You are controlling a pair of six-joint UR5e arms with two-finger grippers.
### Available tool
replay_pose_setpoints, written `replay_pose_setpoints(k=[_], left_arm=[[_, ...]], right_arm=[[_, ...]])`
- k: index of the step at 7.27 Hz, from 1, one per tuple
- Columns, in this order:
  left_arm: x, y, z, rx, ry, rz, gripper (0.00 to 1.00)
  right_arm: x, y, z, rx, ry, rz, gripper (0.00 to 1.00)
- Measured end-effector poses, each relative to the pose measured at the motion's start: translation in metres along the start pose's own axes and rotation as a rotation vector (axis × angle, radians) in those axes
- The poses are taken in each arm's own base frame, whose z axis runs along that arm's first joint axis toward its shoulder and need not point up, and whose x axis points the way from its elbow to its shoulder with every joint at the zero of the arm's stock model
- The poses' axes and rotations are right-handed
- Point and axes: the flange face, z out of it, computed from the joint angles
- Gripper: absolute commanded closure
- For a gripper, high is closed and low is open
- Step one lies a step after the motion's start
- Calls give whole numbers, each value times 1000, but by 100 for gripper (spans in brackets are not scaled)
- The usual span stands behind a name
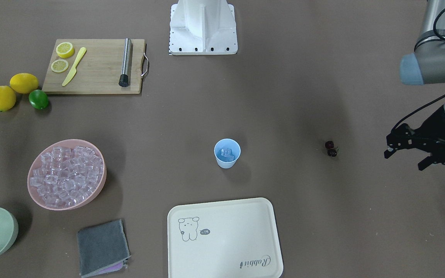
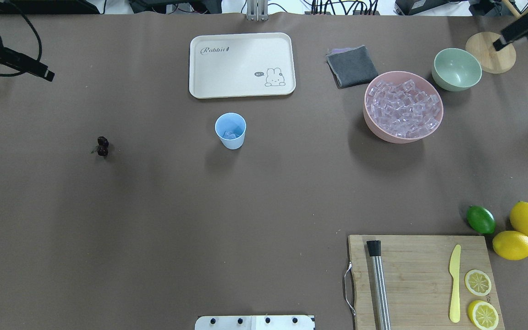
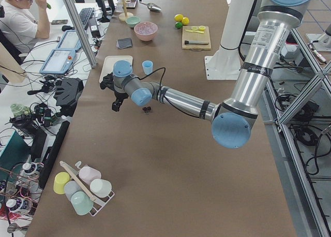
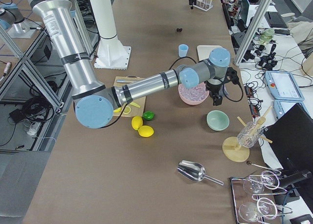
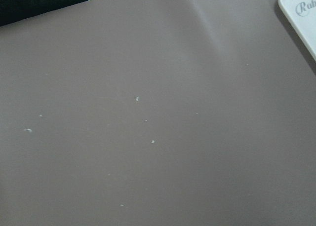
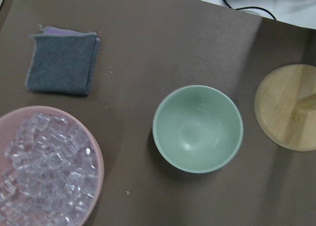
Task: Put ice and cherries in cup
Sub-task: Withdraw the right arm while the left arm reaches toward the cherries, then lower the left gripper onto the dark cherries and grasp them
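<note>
The light-blue cup (image 1: 227,154) stands mid-table, upright, with at least one ice cube (image 1: 226,153) inside; it also shows in the overhead view (image 2: 230,130). More ice (image 1: 66,173) fills the pink bowl (image 1: 33,193). The cherries (image 1: 331,148) lie on the table well to the side of the cup, seen from overhead too (image 2: 102,145). My left gripper (image 1: 404,160) is open and empty, above the table beyond the cherries. My right gripper (image 2: 504,39) hovers by the pale green bowl (image 2: 456,68). It is open.
A cream tray (image 1: 224,237) lies beyond the cup. A grey cloth (image 1: 102,247) lies near the pink bowl. A cutting board (image 1: 95,65) holds lemon slices, a yellow knife and a metal muddler. Two lemons and a lime (image 1: 38,99) sit beside it. A wooden disc (image 6: 289,107) is near the green bowl.
</note>
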Motion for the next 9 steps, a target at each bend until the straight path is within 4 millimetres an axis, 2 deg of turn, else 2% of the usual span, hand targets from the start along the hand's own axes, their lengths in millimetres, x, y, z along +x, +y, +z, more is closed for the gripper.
replay_pose_setpoints(k=[1,2,3,5,7,9], left_arm=[[31,0,23,-18,9,-17,2],[56,6,44,-34,4,-32,3],[66,12,59,-48,-4,-45,3],[73,22,77,-59,-31,-80,3],[72,33,93,-77,-55,-102,3],[66,44,101,-97,-65,-139,3]], right_arm=[[36,31,-10,3,-7,-17,1],[54,52,-14,2,-5,-33,1],[62,63,-17,1,2,-40,1],[63,74,-4,-28,22,-45,1],[48,75,21,-117,55,-31,1],[33,75,16,-166,84,-9,0]])
